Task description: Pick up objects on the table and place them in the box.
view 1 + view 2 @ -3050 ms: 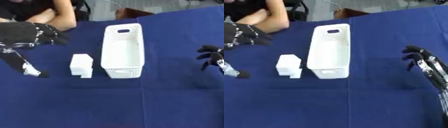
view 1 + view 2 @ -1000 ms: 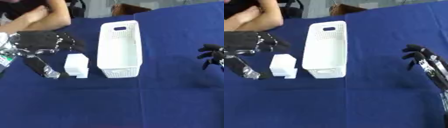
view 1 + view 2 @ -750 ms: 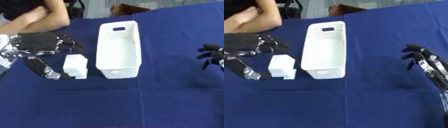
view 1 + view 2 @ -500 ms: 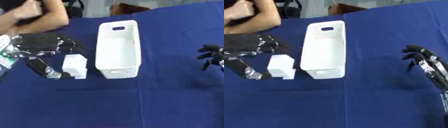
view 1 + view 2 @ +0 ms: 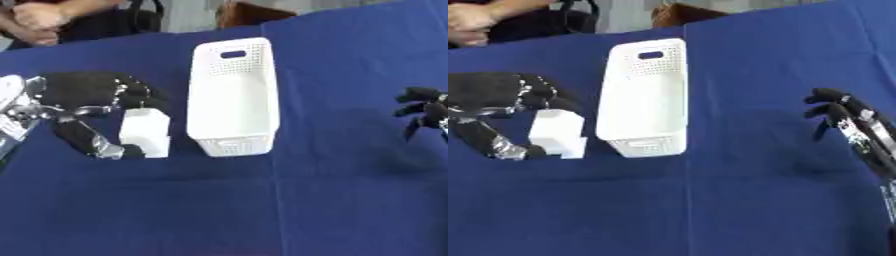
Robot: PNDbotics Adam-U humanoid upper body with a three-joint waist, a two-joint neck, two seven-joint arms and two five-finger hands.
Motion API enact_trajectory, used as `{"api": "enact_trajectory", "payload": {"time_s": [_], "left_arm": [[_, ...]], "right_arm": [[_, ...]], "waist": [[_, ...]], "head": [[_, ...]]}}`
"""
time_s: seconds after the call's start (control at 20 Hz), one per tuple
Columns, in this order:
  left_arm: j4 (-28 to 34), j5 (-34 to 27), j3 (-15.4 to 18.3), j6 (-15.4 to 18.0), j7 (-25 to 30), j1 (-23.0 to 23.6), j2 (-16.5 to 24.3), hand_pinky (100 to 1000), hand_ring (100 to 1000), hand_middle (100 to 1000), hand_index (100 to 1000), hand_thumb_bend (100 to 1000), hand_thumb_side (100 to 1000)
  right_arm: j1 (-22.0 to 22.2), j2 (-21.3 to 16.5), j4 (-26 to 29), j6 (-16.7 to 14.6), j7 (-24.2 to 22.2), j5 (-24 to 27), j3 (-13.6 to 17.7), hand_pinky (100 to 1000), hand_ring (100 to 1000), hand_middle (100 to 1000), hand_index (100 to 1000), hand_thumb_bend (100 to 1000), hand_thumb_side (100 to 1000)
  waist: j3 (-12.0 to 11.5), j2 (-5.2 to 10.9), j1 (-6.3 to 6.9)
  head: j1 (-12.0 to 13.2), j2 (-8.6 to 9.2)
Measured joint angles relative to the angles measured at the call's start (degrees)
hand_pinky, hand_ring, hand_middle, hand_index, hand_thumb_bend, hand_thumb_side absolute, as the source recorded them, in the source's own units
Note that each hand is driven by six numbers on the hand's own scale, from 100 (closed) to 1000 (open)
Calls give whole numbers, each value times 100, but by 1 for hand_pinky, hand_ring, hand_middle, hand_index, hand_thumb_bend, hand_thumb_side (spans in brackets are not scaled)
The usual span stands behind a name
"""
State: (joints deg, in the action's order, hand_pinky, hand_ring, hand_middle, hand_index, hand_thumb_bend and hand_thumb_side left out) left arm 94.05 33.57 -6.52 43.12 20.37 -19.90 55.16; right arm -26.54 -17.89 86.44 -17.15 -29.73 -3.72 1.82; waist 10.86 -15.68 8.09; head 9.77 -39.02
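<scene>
Left hand (image 5: 87, 107) cupped wide around blocky white object (image 5: 145, 131), beside perforated white plastic box (image 5: 233, 95).

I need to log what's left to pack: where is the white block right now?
The white block stands on the blue table at the left, just beside the white box, between the fingers and thumb of the left hand.
</scene>
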Motion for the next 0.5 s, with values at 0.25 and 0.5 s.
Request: {"api": "enact_trajectory", "payload": {"time_s": [0.25, 0.5], "left_arm": [[-13, 27, 1, -1, 1, 2, -2, 892, 906, 949, 1000, 370, 965], [-33, 84, 4, -1, 1, 34, -43, 887, 902, 946, 1000, 363, 977]], "right_arm": [[-1, 0, -1, -2, -3, 0, 0, 442, 701, 763, 904, 100, 865], [-3, 1, -1, -3, -3, 0, 0, 442, 701, 763, 904, 100, 865]], "waist": [[30, -27, 0], [44, -33, 0]], "head": [[0, 0], [0, 1]]}}
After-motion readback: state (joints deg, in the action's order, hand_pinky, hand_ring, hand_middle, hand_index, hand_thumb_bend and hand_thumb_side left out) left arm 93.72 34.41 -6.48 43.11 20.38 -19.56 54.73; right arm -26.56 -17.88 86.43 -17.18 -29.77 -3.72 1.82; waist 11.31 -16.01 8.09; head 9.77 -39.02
